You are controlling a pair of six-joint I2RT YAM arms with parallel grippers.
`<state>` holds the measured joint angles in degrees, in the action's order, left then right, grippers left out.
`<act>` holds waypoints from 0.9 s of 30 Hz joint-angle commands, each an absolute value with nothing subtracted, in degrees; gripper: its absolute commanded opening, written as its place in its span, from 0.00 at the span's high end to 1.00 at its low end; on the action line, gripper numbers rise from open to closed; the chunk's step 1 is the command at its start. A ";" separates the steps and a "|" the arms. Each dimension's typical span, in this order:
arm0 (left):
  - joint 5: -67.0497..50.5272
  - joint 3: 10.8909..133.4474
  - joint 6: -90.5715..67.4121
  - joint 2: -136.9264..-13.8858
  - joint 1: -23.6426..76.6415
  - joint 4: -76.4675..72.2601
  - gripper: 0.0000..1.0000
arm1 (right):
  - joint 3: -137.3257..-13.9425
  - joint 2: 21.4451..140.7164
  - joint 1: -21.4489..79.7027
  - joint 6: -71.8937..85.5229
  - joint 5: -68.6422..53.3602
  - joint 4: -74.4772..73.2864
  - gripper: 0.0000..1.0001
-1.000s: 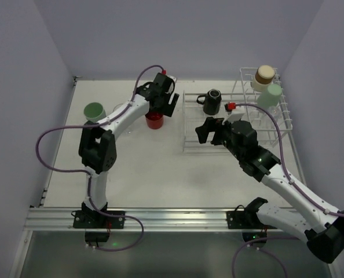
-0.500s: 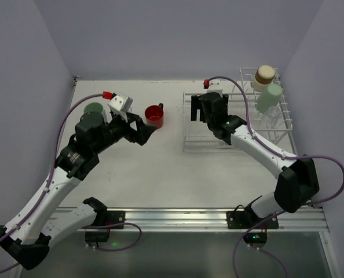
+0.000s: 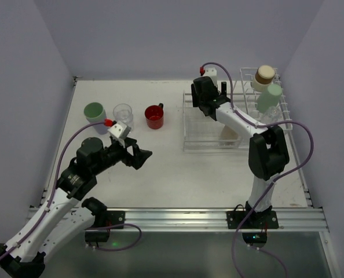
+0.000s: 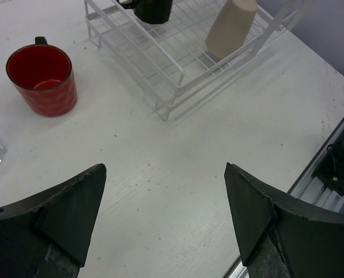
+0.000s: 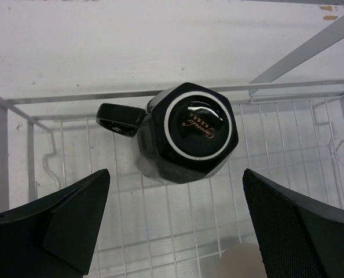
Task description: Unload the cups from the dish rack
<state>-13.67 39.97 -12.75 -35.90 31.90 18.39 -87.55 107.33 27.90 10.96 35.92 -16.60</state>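
Squarely ahead of right gripper (image 5: pixel 175 174), black mug (image 5: pixel 186 133) in dish rack (image 5: pixel 311 48), fingers apart, left gripper (image 4: pixel 164 169) also spread

- The black mug (image 5: pixel 186 133), upside down in the rack, has a line of gold script on its base, too small to read.
- No other writing is legible.

The red mug (image 3: pixel 154 116), the clear glass (image 3: pixel 123 112) and a green cup (image 3: pixel 94 110) stand upright on the table (image 3: pixel 160 174), left of the white dish rack (image 3: pixel 198 127). A black mug (image 5: pixel 186 133) sits upside down in its low basket, near a beige cup (image 4: pixel 233 26). A brown-topped cup (image 3: pixel 264 74) and a pale green cup (image 3: pixel 269 96) sit in the tall part.
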 commanded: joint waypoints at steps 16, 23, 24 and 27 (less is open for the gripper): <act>-16.08 39.29 -11.95 -34.10 31.99 15.47 0.13 | -97.64 114.96 21.27 10.72 27.07 -21.97 0.01; -14.77 39.38 -11.69 -35.33 31.99 15.56 0.13 | -100.63 117.59 20.65 7.47 22.77 -21.97 0.01; -14.50 39.38 -11.78 -35.42 31.99 15.64 0.13 | -100.90 117.95 20.65 7.30 22.42 -21.97 0.01; -13.71 39.46 -11.60 -35.77 31.99 15.73 0.13 | -102.04 118.91 20.65 7.21 22.15 -21.97 0.01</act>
<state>-14.70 39.46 -12.62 -35.57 31.90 17.39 -99.15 117.82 20.56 8.91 24.18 -22.24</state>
